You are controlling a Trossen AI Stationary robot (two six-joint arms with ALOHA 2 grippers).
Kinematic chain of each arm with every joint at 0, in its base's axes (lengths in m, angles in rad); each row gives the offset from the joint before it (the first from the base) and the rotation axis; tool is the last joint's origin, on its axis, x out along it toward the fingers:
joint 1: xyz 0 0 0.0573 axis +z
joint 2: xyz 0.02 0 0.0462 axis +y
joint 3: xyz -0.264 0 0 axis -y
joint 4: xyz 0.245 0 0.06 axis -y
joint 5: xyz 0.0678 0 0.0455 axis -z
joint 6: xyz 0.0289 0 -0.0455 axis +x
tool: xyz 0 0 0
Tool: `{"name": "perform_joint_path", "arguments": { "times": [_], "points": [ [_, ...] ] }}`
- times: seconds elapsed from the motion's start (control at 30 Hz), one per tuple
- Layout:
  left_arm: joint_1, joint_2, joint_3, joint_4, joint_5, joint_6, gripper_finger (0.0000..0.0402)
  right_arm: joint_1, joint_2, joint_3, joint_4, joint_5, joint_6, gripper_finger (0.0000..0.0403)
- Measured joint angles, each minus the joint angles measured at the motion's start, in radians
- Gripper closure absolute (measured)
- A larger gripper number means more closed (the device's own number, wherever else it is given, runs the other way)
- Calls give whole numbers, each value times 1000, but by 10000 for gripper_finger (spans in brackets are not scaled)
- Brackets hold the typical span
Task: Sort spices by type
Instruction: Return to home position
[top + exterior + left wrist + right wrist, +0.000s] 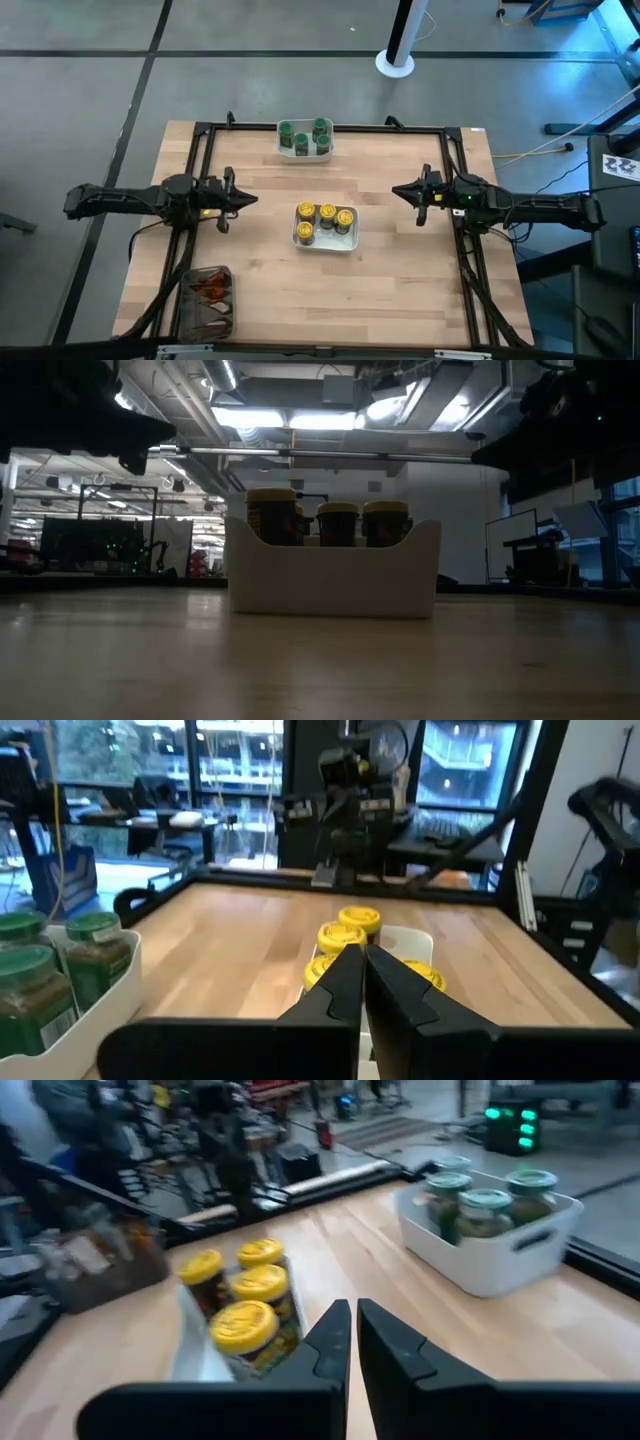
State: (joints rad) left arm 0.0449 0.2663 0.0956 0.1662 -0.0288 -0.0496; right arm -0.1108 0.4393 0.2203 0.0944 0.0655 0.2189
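Several yellow-capped jars stand in a white rectangular bowl at the table's middle, seen too in the low view. Several green-capped jars stand in a second white bowl by the far edge. Brown-orange packets lie in a clear grey tray at the near left corner. My left gripper hovers left of the middle bowl, shut and empty. My right gripper hovers right of that bowl, shut and empty too.
A black frame runs around the tabletop's edges. Bare wood lies between the middle bowl and each gripper, and across the near right part of the table. A white post base stands on the floor beyond the far edge.
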Motion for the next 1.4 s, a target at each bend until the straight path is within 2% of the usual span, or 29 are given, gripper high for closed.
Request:
{"name": "perform_joint_path", "arguments": {
  "times": [0.17,0.47,0.6,0.83,0.93,1.07,1.4],
  "points": [
    [10,-115,-25,-22,0,-3,398,0,1,0,-40,74,13,380],
    [9,-243,-25,-211,-44,-22,398,0,0,-6,-33,74,12,380],
    [9,-263,-25,-238,-45,-26,398,0,-28,-84,18,53,13,380],
    [9,-263,-25,-253,-46,-26,398,0,-201,-184,34,-14,37,380],
    [7,-263,-38,-249,-45,-18,398,0,-298,-191,-30,-33,35,380],
    [7,-263,-74,-173,-42,-9,398,-1,-429,-188,-110,-5,24,380],
    [9,-260,-86,-144,-48,-1,398,-1,-423,-196,-95,1,13,380]
  ]
}}
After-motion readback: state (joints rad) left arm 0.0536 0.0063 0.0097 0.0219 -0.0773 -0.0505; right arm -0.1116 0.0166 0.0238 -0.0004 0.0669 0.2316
